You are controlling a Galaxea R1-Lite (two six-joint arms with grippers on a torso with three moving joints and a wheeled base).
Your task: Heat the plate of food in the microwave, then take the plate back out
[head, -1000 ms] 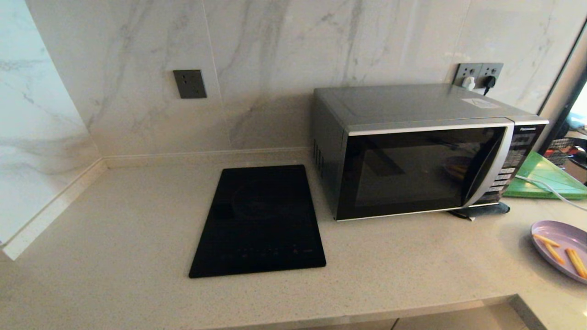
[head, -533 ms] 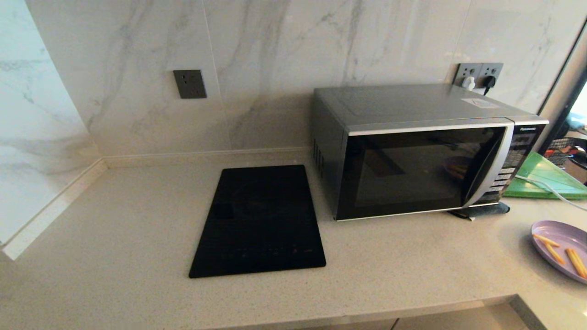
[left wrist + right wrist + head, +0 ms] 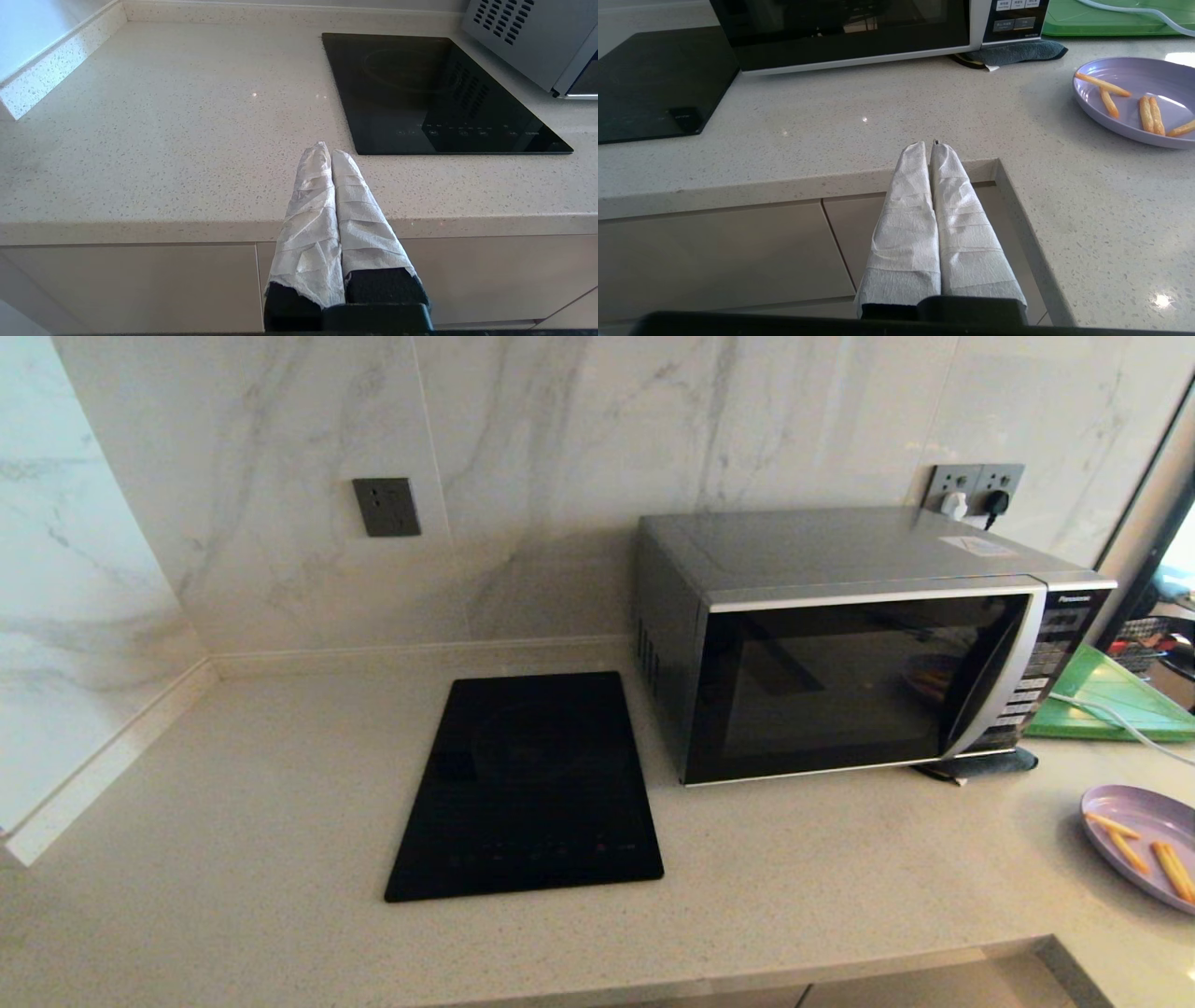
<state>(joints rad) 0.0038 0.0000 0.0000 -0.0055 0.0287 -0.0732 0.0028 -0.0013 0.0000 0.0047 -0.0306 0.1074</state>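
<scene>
The silver-grey microwave (image 3: 859,635) stands at the back right of the counter with its dark glass door shut; its lower front also shows as the microwave (image 3: 850,32) in the right wrist view. The lavender plate of food (image 3: 1144,845) with a few orange sticks lies on the counter at the far right, the plate of food (image 3: 1141,100). My right gripper (image 3: 929,145) is shut and empty, hanging in front of the counter's front edge, left of the plate. My left gripper (image 3: 325,150) is shut and empty too, over the counter's front edge near the cooktop. Neither arm shows in the head view.
A flat black glass cooktop (image 3: 527,789) lies left of the microwave. A green board (image 3: 1106,695) with a white cable across it sits right of the microwave. A dark cloth (image 3: 1013,51) lies under the microwave's right front corner. The counter juts forward at the right (image 3: 1017,196).
</scene>
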